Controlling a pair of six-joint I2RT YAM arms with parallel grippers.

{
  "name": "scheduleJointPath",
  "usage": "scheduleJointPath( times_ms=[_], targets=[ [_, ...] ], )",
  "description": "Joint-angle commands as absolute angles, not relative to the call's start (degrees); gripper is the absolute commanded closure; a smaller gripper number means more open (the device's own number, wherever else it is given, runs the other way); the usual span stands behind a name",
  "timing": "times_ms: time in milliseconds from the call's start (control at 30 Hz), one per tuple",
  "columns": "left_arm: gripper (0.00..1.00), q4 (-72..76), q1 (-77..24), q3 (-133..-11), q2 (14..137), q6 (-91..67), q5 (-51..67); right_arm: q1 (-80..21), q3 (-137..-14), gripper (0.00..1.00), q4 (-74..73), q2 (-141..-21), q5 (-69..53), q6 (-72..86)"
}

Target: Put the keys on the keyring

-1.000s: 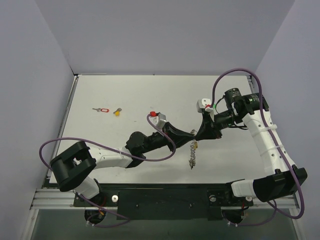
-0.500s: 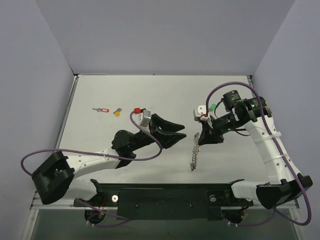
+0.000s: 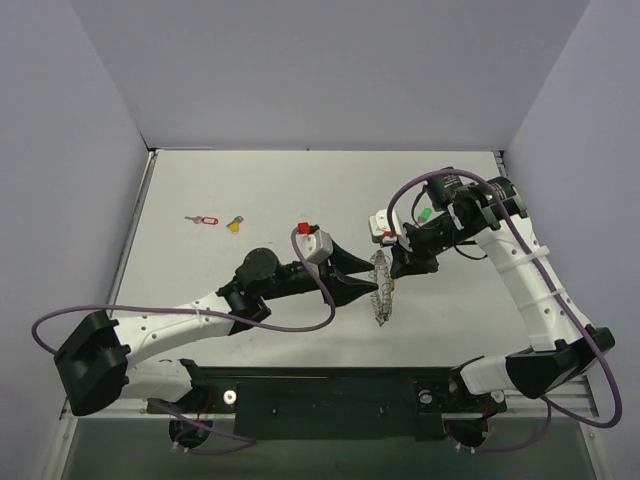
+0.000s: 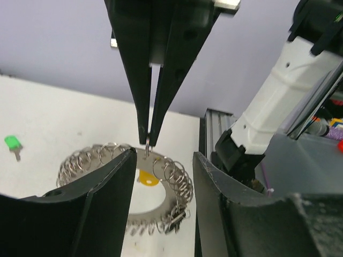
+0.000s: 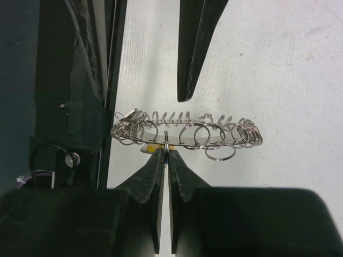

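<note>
Keyring [image 3: 381, 292] sits mid-table in the overhead view, a string of silver links running from the right gripper [image 3: 395, 270] toward the near edge. I cannot tell whether its lower end touches the table [image 3: 250, 180]. I read the right gripper as pinched shut on the top of the loop. The left gripper [image 3: 372, 279] is just beside the links on their left, jaws spread, gripping nothing. Far left, well apart from all this, a red-tagged key [image 3: 205, 220] and a yellow-headed key [image 3: 235, 224] lie near each other. Left wrist view: the left fingers [image 4: 110, 187] stand wide apart in the foreground, with the keyring [image 4: 91, 158] just beyond their tips. The right gripper [image 4: 148, 140] comes down from above, its two fingers closed to a point on a single link at the ring's upper edge. A yellow key head [image 4: 148, 178] shows inside the loop. A green-headed key [image 4: 12, 142] lies on the table off to the left, apart from the ring. Right wrist view: the right gripper [image 5: 165, 152] is clamped on one link of the keyring [image 5: 187, 131], which spreads sideways as a row of coils. One dark left finger [image 5: 188, 59] points at it from above, its tip just short of the links.
</note>
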State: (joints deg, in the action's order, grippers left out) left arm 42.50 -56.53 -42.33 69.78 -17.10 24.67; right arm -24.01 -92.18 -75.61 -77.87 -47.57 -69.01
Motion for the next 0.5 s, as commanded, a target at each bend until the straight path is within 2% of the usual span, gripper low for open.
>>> scheduleJointPath(
  times_ms=[0,467],
  targets=[
    [0.44,42.3,-56.7,-45.5,72.7,-14.9,24.1,-24.4,-94.7,1.00,-89.9,-79.5,-47.4,-68.2],
    [0.60,48.3,-57.0,-46.5,78.0,-14.2,23.1,-25.0,-94.1,1.00,-90.0,-80.5,-48.4,-68.3]
  ],
)
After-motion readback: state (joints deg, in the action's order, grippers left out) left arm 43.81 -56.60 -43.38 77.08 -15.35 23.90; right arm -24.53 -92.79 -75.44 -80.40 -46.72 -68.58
